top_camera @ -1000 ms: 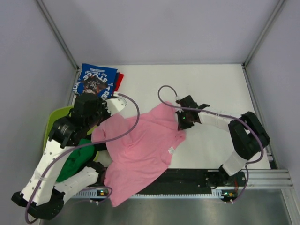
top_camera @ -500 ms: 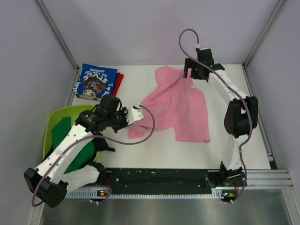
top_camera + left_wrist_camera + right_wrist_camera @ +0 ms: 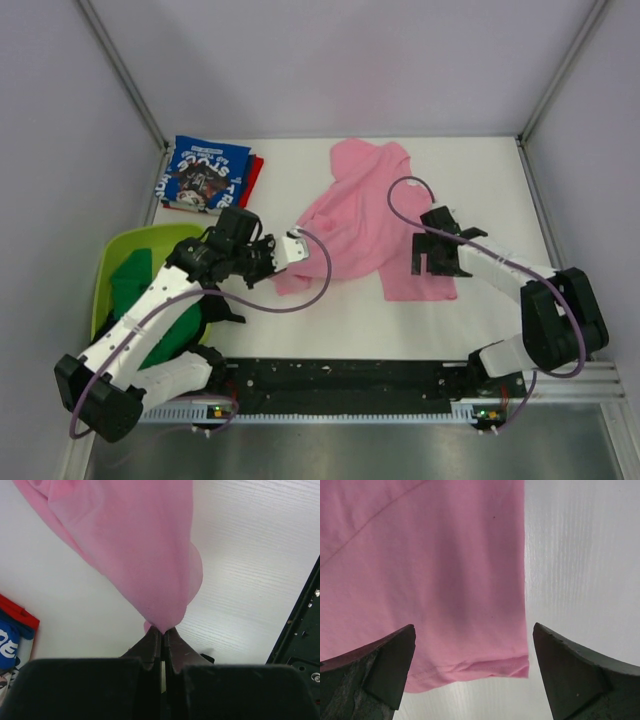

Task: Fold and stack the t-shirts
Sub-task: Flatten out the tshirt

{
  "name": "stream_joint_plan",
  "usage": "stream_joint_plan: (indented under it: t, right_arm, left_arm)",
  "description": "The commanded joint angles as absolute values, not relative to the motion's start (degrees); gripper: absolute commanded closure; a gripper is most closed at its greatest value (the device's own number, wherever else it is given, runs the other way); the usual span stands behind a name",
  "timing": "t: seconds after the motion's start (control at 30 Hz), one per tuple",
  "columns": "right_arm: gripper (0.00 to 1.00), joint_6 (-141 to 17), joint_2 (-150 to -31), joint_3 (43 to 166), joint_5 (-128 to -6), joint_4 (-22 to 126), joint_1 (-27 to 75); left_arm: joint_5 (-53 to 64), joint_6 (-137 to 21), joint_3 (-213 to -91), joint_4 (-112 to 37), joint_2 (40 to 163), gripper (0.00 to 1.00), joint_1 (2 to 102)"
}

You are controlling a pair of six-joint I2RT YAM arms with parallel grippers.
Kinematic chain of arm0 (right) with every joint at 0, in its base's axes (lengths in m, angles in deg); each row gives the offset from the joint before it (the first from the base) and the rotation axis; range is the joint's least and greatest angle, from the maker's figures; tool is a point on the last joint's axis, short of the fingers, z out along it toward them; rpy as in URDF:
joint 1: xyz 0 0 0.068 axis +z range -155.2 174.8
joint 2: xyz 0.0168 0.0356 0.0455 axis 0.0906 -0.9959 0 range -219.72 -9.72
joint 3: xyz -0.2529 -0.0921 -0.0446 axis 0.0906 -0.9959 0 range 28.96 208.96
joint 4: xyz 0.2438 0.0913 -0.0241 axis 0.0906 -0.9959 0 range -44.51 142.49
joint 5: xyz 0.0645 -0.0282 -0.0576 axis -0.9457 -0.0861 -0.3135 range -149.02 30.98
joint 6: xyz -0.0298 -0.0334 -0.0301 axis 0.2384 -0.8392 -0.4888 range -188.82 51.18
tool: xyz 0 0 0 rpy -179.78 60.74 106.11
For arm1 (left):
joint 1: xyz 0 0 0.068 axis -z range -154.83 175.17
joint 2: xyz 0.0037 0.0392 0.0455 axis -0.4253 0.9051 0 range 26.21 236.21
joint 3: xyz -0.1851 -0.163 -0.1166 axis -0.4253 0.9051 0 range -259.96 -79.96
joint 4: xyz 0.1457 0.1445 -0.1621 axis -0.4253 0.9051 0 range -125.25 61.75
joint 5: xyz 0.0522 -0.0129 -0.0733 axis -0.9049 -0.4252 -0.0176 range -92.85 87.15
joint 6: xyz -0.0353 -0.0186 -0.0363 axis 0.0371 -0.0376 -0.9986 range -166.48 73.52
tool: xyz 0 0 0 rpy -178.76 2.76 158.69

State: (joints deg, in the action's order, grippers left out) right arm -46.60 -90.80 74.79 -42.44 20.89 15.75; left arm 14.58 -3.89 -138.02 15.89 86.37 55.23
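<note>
**Pink tee pinched at one edge, right fingers spread above its hem**

The plain pink soft-cloth t-shirt [image 3: 372, 222] lies rumpled across the middle of the white, finely grained table [image 3: 490, 180], bunched towards the far side and flatter towards the near right. The left gripper [image 3: 161, 632] has its two dark fingers pressed together on a gathered point of the shirt's near-left edge, and the fabric fans out from that pinch in smooth folds. The right gripper [image 3: 474, 627] hangs over the shirt's near-right corner with its blunt black fingers wide apart. A stitched hem runs between them and bare table shows to the side. Whether the tips touch the cloth cannot be told.

At the far left corner sits a folded blue t-shirt with a white-lettered print [image 3: 204, 175], and a red t-shirt [image 3: 256, 172] peeks out from under its right side. Just left of the left arm stands a lime-green plastic tub [image 3: 104, 272] holding crumpled green cloth [image 3: 165, 338]. A looping lilac cable [image 3: 318, 272] from the left arm crosses the pink shirt's near-left edge. A black rail [image 3: 340, 378] lines the near edge.
</note>
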Motion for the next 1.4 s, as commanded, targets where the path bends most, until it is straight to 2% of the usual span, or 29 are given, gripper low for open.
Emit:
stream_joint_plan:
  t: [0.0,0.2,0.3,0.33,0.4,0.47,0.63,0.8,1.03,1.23,1.37]
  right_arm:
    - [0.01,-43.1,-92.6,76.8,-40.2,23.9,15.8]
    - [0.03,-37.9,-101.6,75.2,-57.8,23.4,14.8]
    - [0.13,-35.9,-101.7,75.5,-57.6,21.7,15.3]
    - [0.26,-35.0,-101.0,74.8,-58.1,22.9,15.0]
    - [0.60,-33.6,-99.9,74.1,-58.3,24.4,15.1]
    - [0.99,-33.6,-98.4,74.2,-57.6,24.4,15.0]
    - [1.00,-35.0,-85.3,77.6,-52.4,19.8,14.4]
    - [1.00,-40.0,-69.4,87.5,-46.0,10.3,14.0]
    - [1.00,-51.1,-61.7,111.1,-45.4,-6.6,14.2]
    - [1.00,-56.3,-61.0,139.2,-50.2,-14.1,14.2]
    - [1.00,-57.3,-61.4,152.8,-56.0,-16.9,14.2]
  left_arm:
    - [16.8,-4.6,-137.2,13.9,85.1,1.00,55.2]
    - [14.0,-4.6,-137.6,13.4,81.8,1.00,55.3]
    - [10.9,-5.1,-137.4,12.7,79.7,1.00,55.2]
    - [9.6,-5.3,-136.8,12.2,79.0,1.00,55.2]
    - [7.6,-6.1,-136.1,11.3,78.2,1.00,55.2]
    - [4.6,-6.8,-135.7,10.5,78.2,1.00,55.4]
    - [-8.5,-7.8,-135.8,9.2,77.7,1.00,55.3]
    - [-15.2,-4.7,-143.8,13.4,76.1,1.00,55.2]
    - [-7.3,1.8,-161.5,27.6,75.6,1.00,55.2]
    - [-0.2,6.5,-179.6,37.4,76.6,1.00,55.1]
    - [3.5,8.4,-188.0,39.6,76.2,1.00,55.3]
